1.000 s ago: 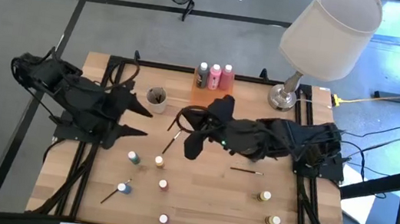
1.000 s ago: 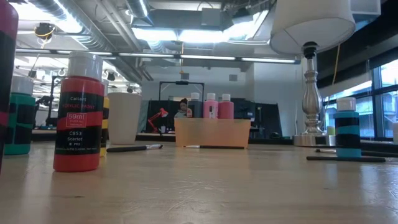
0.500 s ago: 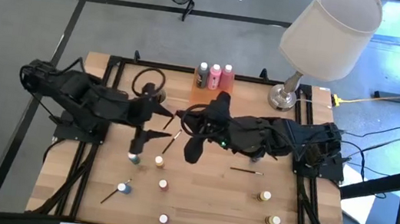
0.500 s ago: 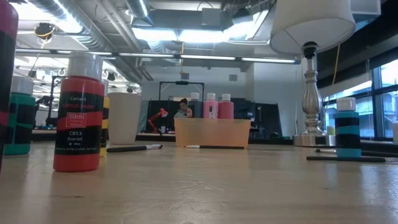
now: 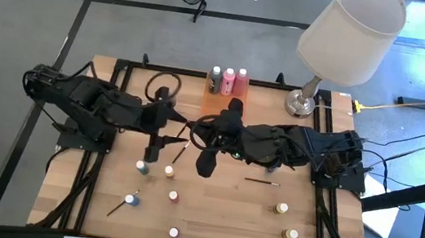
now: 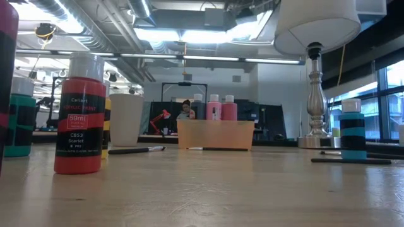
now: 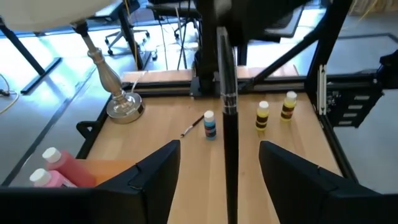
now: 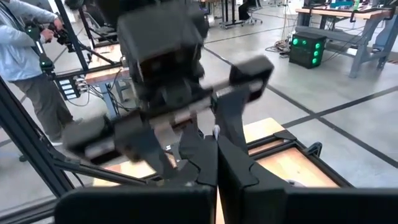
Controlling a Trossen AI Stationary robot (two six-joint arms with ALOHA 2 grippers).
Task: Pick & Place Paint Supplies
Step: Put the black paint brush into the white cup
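Left gripper: my fingers spread either side of paintbrush, not touching.
Right gripper: pressed together, pinching that paintbrush.
Location: mid-table.

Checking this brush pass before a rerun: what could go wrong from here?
1. Brush sits unclamped inside the open left gripper; if the shut right gripper releases early, it drops.
2. Both grippers are close together; a collision seems possible.
3. Blue pot below could get knocked.
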